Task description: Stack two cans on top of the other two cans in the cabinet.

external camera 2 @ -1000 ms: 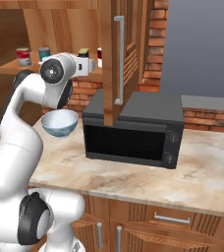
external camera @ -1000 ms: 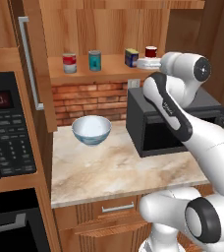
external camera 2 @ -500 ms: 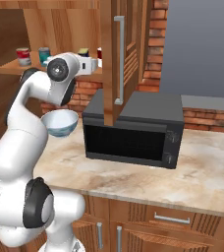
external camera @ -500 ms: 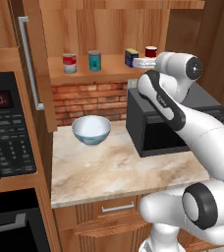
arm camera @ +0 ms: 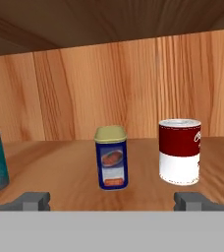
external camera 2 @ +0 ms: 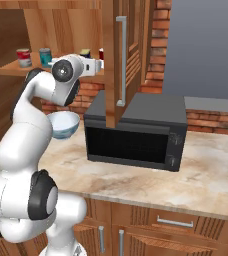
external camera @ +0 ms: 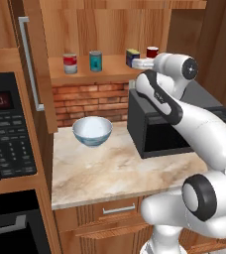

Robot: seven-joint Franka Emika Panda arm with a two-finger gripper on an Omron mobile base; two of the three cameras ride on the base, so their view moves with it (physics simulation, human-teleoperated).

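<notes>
Cabinet of light wood hangs open above the counter, its door swung to the left with a long silver handle. Below the cabinet, a black microwave sits on the marble counter, and a white bowl rests left of the microwave. On the cabinet shelf stand four cans, all upright and apart. The silver can with the red label is farthest left, the teal can just right of it. Toward the shelf's right end, the dark blue can stands beside the white can with the dark red band. The gripper hovers before the blue can, fingers spread wide, holding nothing.
</notes>
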